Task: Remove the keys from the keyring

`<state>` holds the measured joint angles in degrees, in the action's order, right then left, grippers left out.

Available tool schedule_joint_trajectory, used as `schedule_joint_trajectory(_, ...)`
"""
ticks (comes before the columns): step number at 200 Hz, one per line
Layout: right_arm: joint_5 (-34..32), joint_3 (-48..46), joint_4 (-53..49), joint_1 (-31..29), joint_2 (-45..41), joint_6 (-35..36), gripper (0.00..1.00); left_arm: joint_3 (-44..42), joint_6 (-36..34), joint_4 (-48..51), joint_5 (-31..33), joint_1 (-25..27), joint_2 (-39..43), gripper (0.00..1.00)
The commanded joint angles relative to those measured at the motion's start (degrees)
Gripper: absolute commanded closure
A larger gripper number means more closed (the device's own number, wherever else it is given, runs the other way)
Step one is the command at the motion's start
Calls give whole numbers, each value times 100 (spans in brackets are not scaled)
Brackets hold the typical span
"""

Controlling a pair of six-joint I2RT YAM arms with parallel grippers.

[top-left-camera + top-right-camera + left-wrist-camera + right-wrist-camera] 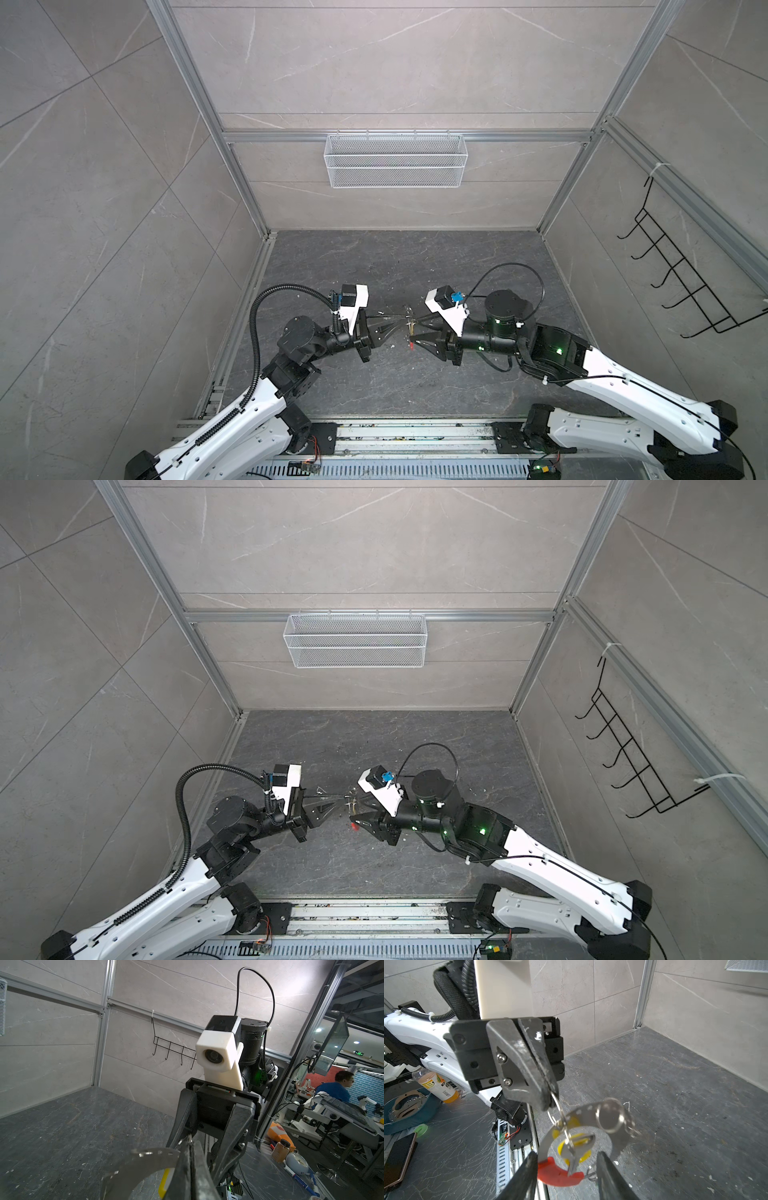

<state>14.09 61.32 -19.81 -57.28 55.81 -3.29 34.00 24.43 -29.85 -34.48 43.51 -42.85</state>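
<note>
The keyring, a grey curved band dotted with holes, hangs in the air between both arms, and its red segment is lowest. A yellow-headed key dangles inside the curve on a small wire ring. My left gripper is shut on that wire ring. In the left wrist view my left gripper shows pressed tips beside the keyring and the key's yellow head. My right gripper is open, its fingers either side of the red segment. In both top views the left gripper faces the right gripper.
The dark stone table lies below the arms. A white wire basket hangs on the back wall and a black hook rack on the right wall. Outside the cell lie a drink bottle and a phone.
</note>
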Motion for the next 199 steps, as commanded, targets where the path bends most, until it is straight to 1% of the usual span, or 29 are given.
schedule_joint_trajectory(1,-259,0,-187,-18,-329,64,51,99,-152,-197,64,31,123,100)
schedule_joint_trajectory(20,-444,-104,-123,-20,-404,-46,51,101,-149,-201,66,28,119,100)
schedule_joint_trajectory(46,-788,-201,-2,-20,-285,-140,53,141,-133,-214,62,27,109,100)
schedule_joint_trajectory(58,-773,-221,60,-23,-223,-162,53,147,-131,-205,85,29,107,100)
schedule_joint_trajectory(76,-579,-182,71,-53,-124,-160,52,145,-138,-173,139,26,124,100)
schedule_joint_trajectory(103,-456,-199,242,-174,-59,-146,49,136,-122,-204,152,30,102,100)
schedule_joint_trajectory(106,-459,-199,260,-182,-43,-148,48,140,-118,-210,147,28,101,100)
schedule_joint_trajectory(111,-465,-178,276,-200,-6,-148,41,126,-116,-229,144,26,82,100)
schedule_joint_trajectory(125,-477,-114,340,-233,120,-120,39,135,-96,-250,132,28,45,100)
schedule_joint_trajectory(151,-551,-18,483,-241,326,-120,40,142,-89,-259,126,29,36,100)
schedule_joint_trajectory(199,-729,36,550,-258,448,-67,46,103,-105,-258,169,26,91,100)
